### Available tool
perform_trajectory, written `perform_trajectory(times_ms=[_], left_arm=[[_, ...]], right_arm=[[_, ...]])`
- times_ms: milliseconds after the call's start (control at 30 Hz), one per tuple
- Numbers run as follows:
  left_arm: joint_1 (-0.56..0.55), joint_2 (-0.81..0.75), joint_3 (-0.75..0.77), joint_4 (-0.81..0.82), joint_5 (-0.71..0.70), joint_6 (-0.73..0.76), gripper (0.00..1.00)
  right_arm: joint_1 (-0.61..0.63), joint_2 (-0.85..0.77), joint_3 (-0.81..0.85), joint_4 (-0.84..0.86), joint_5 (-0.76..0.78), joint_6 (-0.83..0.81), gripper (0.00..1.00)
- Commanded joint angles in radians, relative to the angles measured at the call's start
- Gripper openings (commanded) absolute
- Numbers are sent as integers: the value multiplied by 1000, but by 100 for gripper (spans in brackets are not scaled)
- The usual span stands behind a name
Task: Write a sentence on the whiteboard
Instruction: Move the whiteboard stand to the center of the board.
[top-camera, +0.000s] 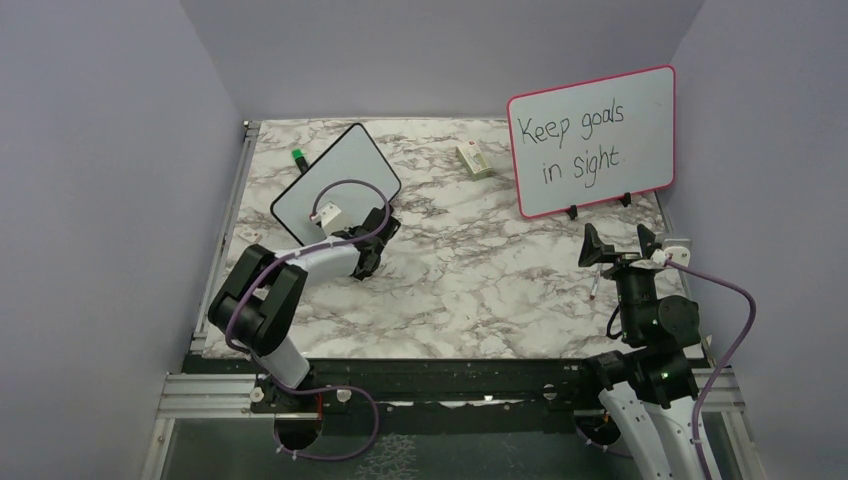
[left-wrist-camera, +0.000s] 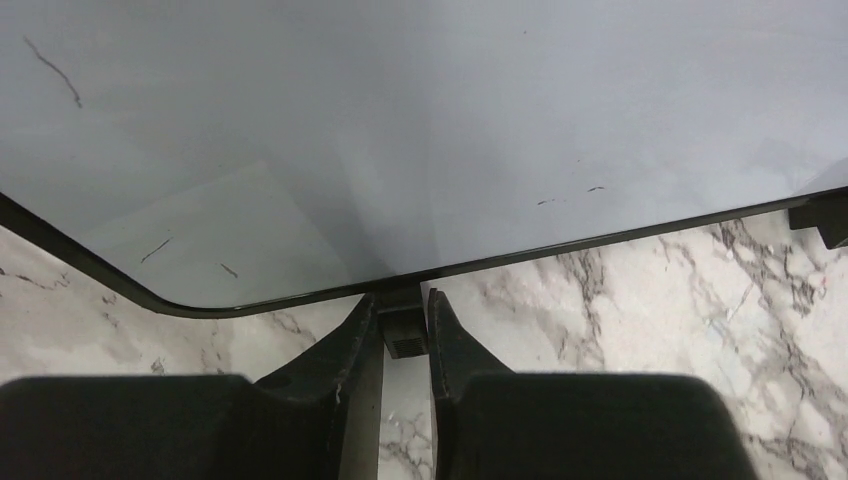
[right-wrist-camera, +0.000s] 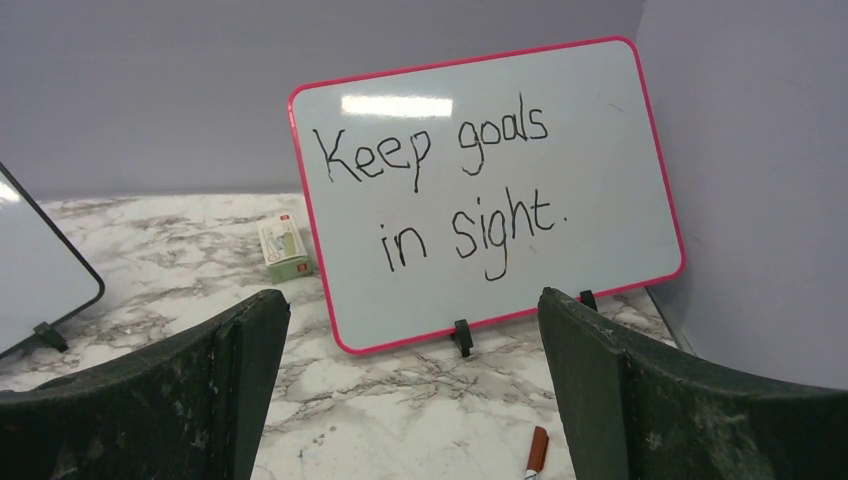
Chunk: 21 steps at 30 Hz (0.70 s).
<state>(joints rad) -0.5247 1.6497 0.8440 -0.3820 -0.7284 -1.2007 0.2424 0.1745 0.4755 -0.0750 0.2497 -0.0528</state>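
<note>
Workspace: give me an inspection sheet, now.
Surface: marble table, intact.
Job's things: whiteboard propped up, nothing written, only faint marks; marker lying below the right gripper.
Clutter: pink-framed board with black writing; small box; green-capped item.
Grippers: left gripper shut on the whiteboard's foot; right gripper open, empty.
Cables: purple cables looped along both arms.
Surroundings: plain lilac walls.

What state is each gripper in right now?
Left gripper: closed on the whiteboard's black foot.
Right gripper: open, holding nothing.
</note>
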Motion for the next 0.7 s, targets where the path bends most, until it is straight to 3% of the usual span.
perform_trajectory(times_ms=[0,267,667], left_arm=[[-60,-63,-87,25,165,88,0],[-208,-126,-103,38,228,128,0],[-395,-78,-34,42,225,87,0]], right_arm=[[5,-9,-9,26,-6,5,100],[5,-10,-8,24,-7,6,100],[5,-5,-5,13,-7,7,100]])
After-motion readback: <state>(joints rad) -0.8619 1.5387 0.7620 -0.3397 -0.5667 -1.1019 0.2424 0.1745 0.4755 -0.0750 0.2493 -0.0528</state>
